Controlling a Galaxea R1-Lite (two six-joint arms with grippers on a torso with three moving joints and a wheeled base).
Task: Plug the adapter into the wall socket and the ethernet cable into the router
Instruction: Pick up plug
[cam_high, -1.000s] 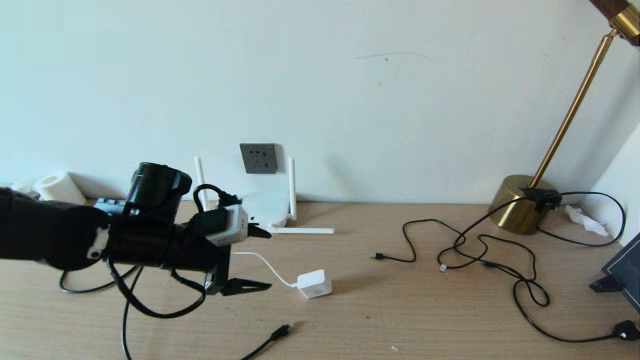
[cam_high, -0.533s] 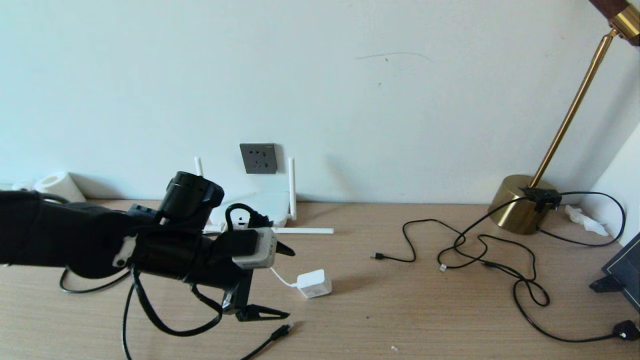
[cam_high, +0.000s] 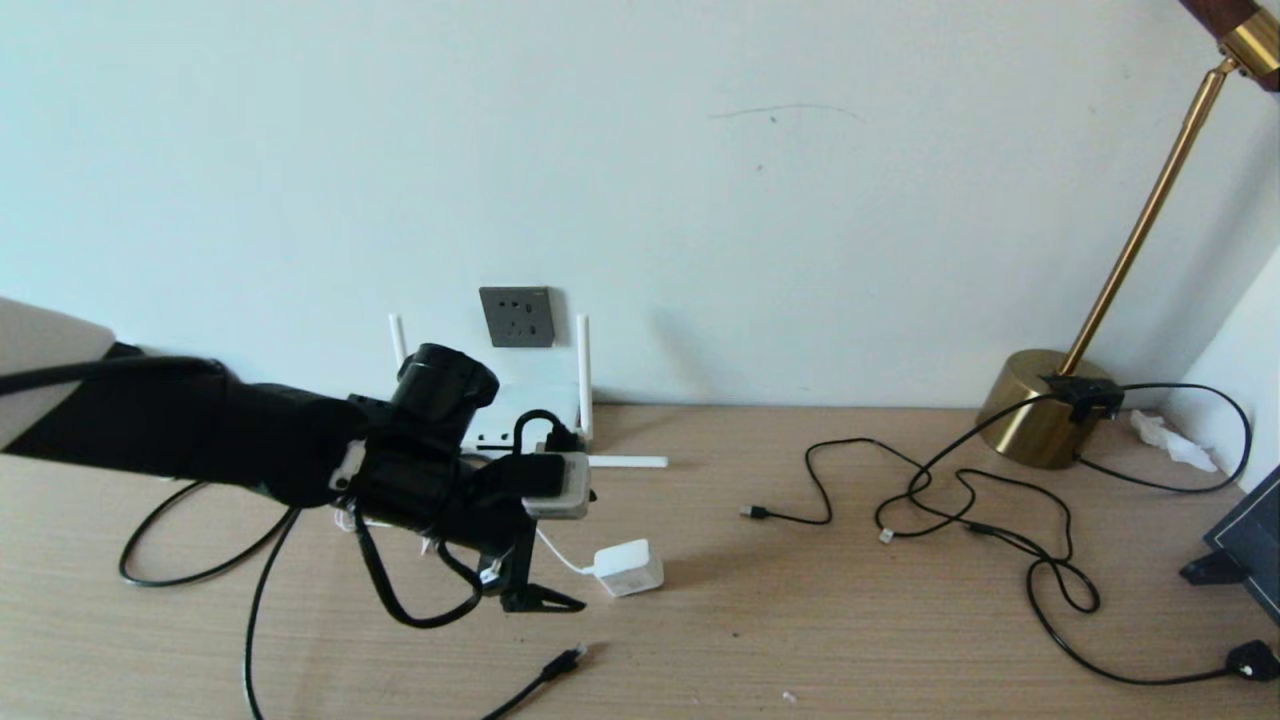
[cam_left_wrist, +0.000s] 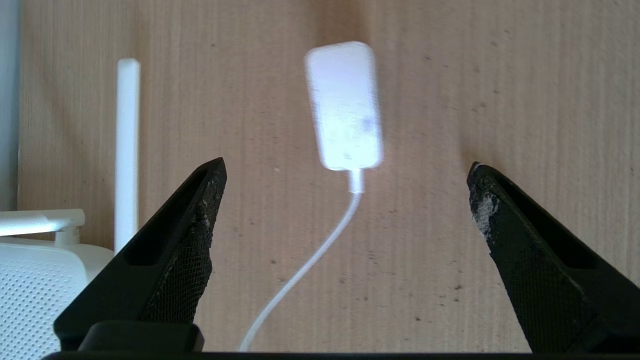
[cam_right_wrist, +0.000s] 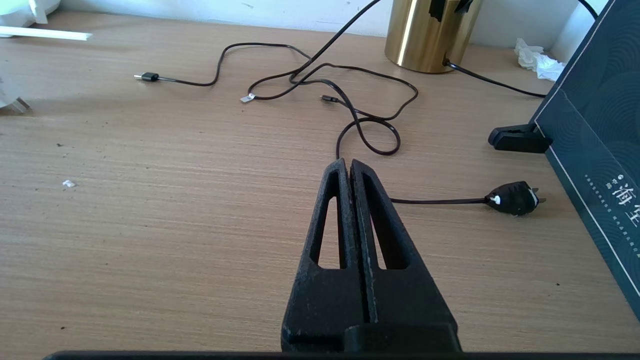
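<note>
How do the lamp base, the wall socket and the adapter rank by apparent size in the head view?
1. lamp base, largest.
2. wall socket and adapter: they look about alike. The adapter lies nearer the camera and the socket is on the far wall, so I do not rank them.

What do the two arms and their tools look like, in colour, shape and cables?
The left arm is black with a pale upper section, a round black joint housing and loose black cables looping under it. A small grey-white camera box sits at its wrist. The left tool has two black, pointed, wedge-shaped fingers with textured pads. The right tool is the same black type, with hollow triangular fingers.
</note>
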